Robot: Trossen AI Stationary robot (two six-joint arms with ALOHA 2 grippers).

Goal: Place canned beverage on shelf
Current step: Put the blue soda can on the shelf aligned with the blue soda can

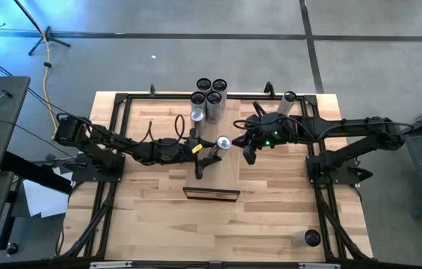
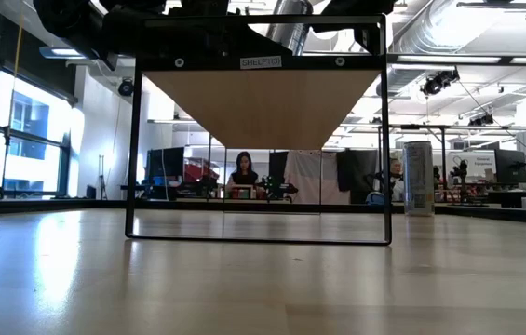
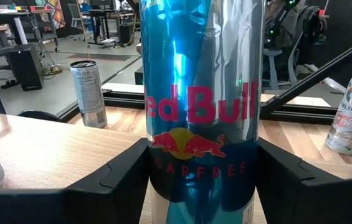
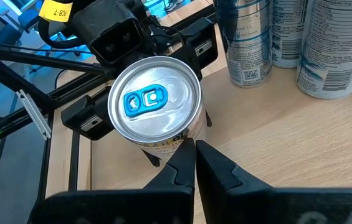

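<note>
Left fingers point(image 3: 110, 180) flank the tilted can point(image 3: 202, 106) over the shelf point(image 1: 222, 168); right fingers point(image 4: 195, 163) pressed together.

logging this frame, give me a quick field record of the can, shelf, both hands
can: Red Bull can, tilted over the shelf
left hand: fingers on either side of the can, closed on it
right hand: shut, empty, close beside the can
other cans: cluster at the shelf's far end
</note>
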